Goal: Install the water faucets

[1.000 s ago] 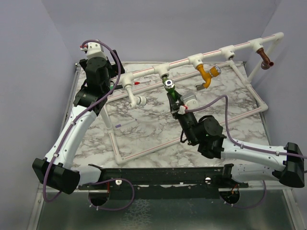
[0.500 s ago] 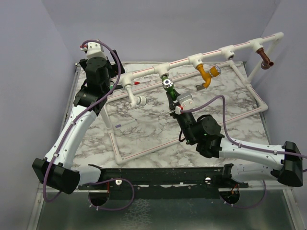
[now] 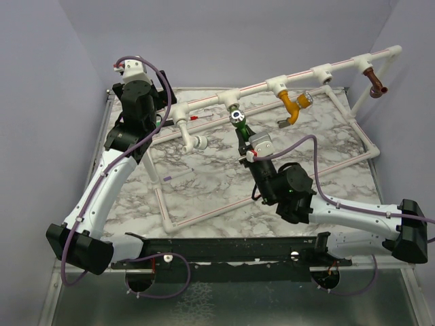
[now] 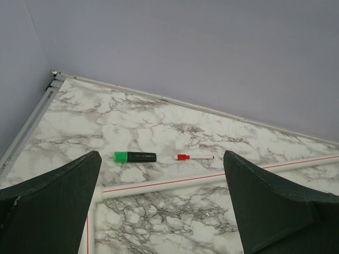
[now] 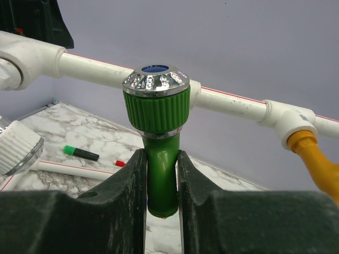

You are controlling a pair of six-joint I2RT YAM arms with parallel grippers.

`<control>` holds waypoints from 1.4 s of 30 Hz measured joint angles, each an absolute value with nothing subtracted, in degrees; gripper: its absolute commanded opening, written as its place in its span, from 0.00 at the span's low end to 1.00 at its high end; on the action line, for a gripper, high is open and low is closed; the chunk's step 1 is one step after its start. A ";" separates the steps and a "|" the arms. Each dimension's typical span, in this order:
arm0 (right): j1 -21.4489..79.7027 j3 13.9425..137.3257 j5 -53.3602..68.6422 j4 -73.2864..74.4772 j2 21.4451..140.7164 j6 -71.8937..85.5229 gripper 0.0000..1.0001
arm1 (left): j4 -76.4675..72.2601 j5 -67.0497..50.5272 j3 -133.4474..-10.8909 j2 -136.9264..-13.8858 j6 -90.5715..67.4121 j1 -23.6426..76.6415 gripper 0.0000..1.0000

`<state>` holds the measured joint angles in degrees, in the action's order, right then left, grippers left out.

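My right gripper point(image 3: 245, 140) point(image 5: 161, 159) is shut on the spout of the green faucet point(image 3: 239, 125) point(image 5: 158, 103). Its silver-ringed knob points up at the camera, and the faucet sits just under a white tee fitting point(image 3: 232, 100) on the raised red-striped pipe point(image 3: 299, 77). An orange-yellow faucet point(image 3: 291, 105) point(image 5: 317, 161), a brown faucet point(image 3: 376, 83) and a white faucet point(image 3: 193, 140) point(image 5: 16, 153) hang from other fittings. My left gripper point(image 3: 139, 102) point(image 4: 161, 156) is open and empty above the back left of the table.
A green-capped black marker point(image 4: 135, 156) and a red-capped pen point(image 4: 195, 157) lie by the back wall. White pipes point(image 4: 212, 178) of the frame lie on the marble table point(image 3: 204, 190). A small grey piece point(image 3: 282, 123) lies under the orange-yellow faucet.
My right gripper still holds the green faucet in nearly the same place, just under the tee fitting. The left arm has not moved.
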<state>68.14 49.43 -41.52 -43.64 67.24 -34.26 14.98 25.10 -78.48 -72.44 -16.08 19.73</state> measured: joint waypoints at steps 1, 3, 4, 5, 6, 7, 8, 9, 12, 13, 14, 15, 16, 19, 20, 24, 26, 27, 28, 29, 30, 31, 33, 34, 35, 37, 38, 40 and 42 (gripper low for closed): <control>68.14 49.43 -41.65 -43.75 67.24 -34.41 0.01 | 14.98 25.10 -78.48 -72.44 -16.08 19.73 0.99; 68.14 49.43 -41.98 -44.03 67.24 -34.59 0.01 | 14.98 25.06 -78.48 -72.44 -16.08 19.73 0.99; 68.14 49.43 -42.09 -44.05 67.24 -34.59 0.01 | 14.98 24.99 -78.48 -72.44 -16.10 19.75 0.99; 68.14 49.43 -42.17 -44.07 67.24 -34.59 0.01 | 15.00 24.99 -78.48 -72.44 -16.08 19.75 0.99; 68.14 49.43 -42.22 -44.07 67.24 -34.59 0.01 | 15.00 24.97 -78.48 -72.44 -16.08 19.75 0.99; 68.14 49.43 -42.33 -44.10 67.24 -34.59 0.00 | 15.03 24.97 -78.48 -72.44 -16.08 19.75 0.99; 68.14 49.43 -42.39 -44.12 67.26 -34.59 0.00 | 15.05 24.97 -78.48 -72.44 -16.08 19.73 0.99; 68.14 49.43 -42.46 -44.21 67.40 -34.59 0.00 | 15.07 24.95 -78.48 -72.44 -16.08 19.75 0.99; 68.14 49.43 -42.57 -44.82 68.03 -34.57 0.00 | 15.07 24.95 -78.48 -72.44 -16.08 19.75 0.99; 68.14 49.43 -42.61 -45.12 68.27 -34.57 0.00 | 15.07 24.95 -78.48 -72.44 -16.08 19.75 0.99; 68.14 49.43 -42.65 -45.41 68.42 -34.57 0.00 | 15.07 24.95 -78.48 -72.44 -16.08 19.73 0.99; 68.14 49.45 -42.70 -45.67 68.60 -34.57 0.00 | 15.05 24.97 -78.48 -72.44 -16.08 19.73 0.99; 68.14 49.47 -42.78 -45.91 68.75 -34.57 0.00 | 15.03 24.97 -78.48 -72.44 -16.05 19.73 0.99; 68.14 49.67 -43.07 -46.92 69.43 -34.59 0.00 | 15.00 25.02 -78.48 -72.44 -16.03 19.70 0.99; 68.14 49.69 -43.11 -47.22 69.60 -34.57 0.00 | 14.98 25.02 -78.48 -72.49 -16.03 19.68 0.99; 68.14 49.78 -43.66 -48.71 70.43 -33.95 0.01 | 14.87 25.04 -78.50 -72.55 -15.97 19.59 0.99; 68.16 49.78 -44.12 -49.60 70.81 -32.82 0.00 | 14.81 25.04 -78.52 -72.62 -15.88 19.55 0.99; 68.16 49.78 -44.36 -50.09 70.98 -32.10 0.00 | 14.76 25.06 -78.52 -72.64 -15.86 19.55 0.99; 68.16 49.78 -44.69 -50.68 71.18 -31.22 0.00 | 14.70 25.04 -78.52 -72.66 -15.84 19.53 0.99; 68.18 49.78 -45.04 -51.35 71.40 -30.33 0.01 | 14.66 25.06 -78.52 -72.66 -15.81 19.51 0.99; 68.23 49.76 -45.41 -51.96 71.59 -29.45 0.00 | 14.66 25.06 -78.52 -72.69 -15.81 19.51 0.99; 68.29 49.74 -45.84 -52.77 71.81 -28.51 0.01 | 14.63 25.04 -78.52 -72.69 -15.81 19.51 0.99; 68.31 49.52 -46.59 -54.19 72.12 -26.41 0.01 | 14.61 25.04 -78.52 -72.69 -15.81 19.51 0.99; 68.31 49.47 -47.00 -54.63 72.23 -25.19 0.00 | 14.59 25.04 -78.52 -72.69 -15.81 19.51 0.99; 68.31 49.43 -47.37 -55.07 72.31 -23.86 0.00 | 14.59 25.04 -78.52 -72.71 -15.81 19.51 0.99; 68.34 49.30 -48.10 -55.77 72.38 -21.06 0.01 | 14.59 25.04 -78.52 -72.71 -15.81 19.51 0.99; 68.34 49.25 -48.47 -56.03 72.38 -19.68 0.00 | 14.59 25.04 -78.52 -72.71 -15.81 19.51 0.99; 68.34 49.12 -49.21 -56.53 72.38 -16.64 0.01 | 14.59 25.04 -78.52 -72.71 -15.81 19.51 0.99; 68.34 48.99 -49.95 -56.99 72.40 -13.39 0.01 | 14.59 25.02 -78.52 -72.71 -15.81 19.51 0.99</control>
